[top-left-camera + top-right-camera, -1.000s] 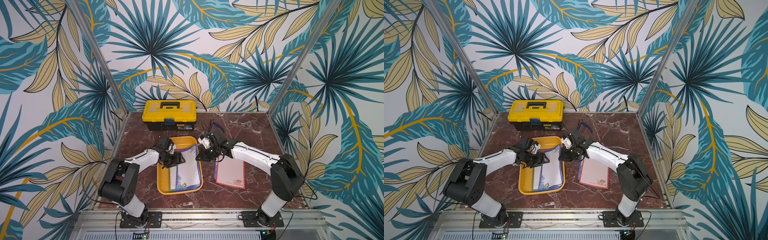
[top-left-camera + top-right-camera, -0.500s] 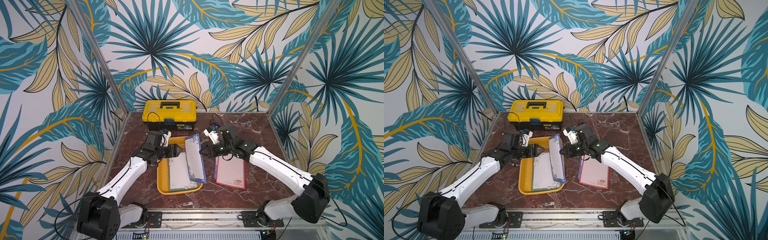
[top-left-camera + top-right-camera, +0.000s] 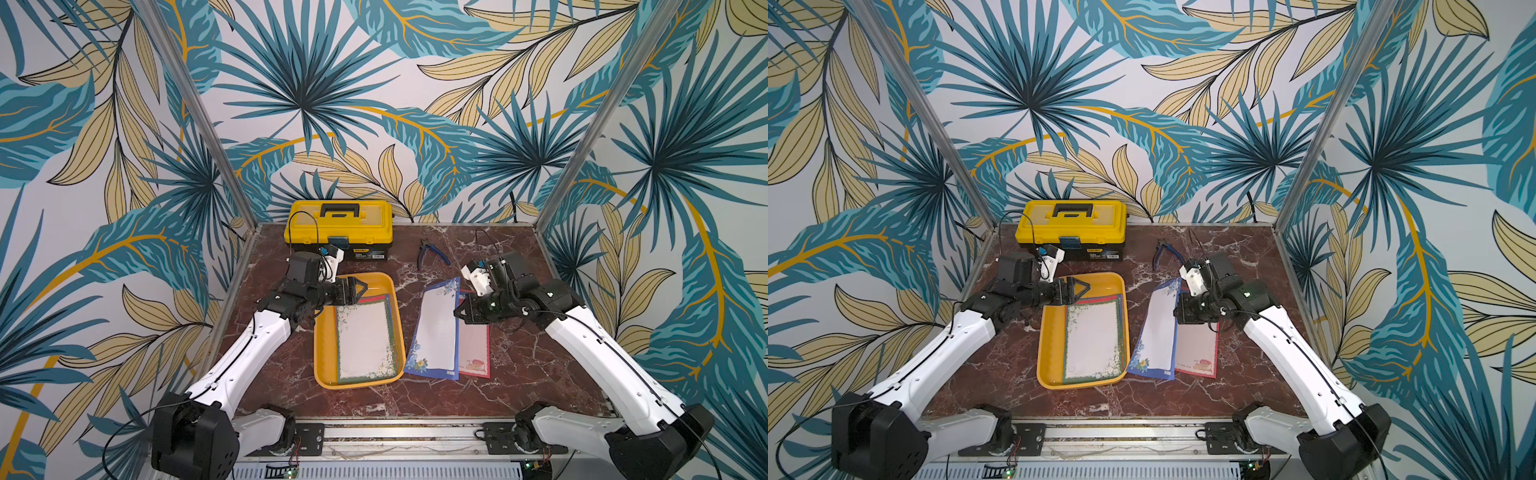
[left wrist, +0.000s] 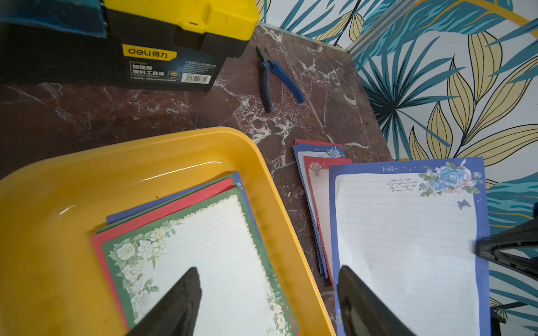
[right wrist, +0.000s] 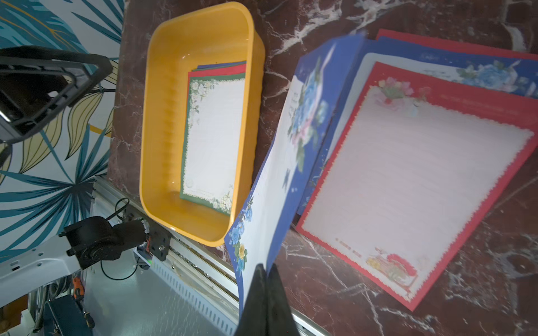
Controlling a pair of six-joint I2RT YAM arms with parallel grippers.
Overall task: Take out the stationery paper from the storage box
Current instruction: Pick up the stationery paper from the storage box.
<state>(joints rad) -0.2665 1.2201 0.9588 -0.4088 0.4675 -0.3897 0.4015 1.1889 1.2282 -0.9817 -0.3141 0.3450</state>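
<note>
the right gripper (image 5: 265,271) is pinched tight on a blue floral sheet (image 3: 436,332), tilted over the red-bordered sheet (image 3: 474,350) on the table (image 3: 523,374) just beside the storage box (image 3: 323,353). the left gripper (image 3: 358,289) gapes wide over the box's far end; a green-bordered sheet (image 3: 364,337) tops the stack inside.

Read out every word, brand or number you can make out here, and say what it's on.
"deli得力": yellow label on the toolbox front.
"加强型 塑料工具箱": printed just below that label.
Fine print and barcode digits beside it: too small to read.
Header mark and cursive lines on the blue-bordered sheet: too small to read.
Bottom line on the red-bordered sheet: blurred.
</note>
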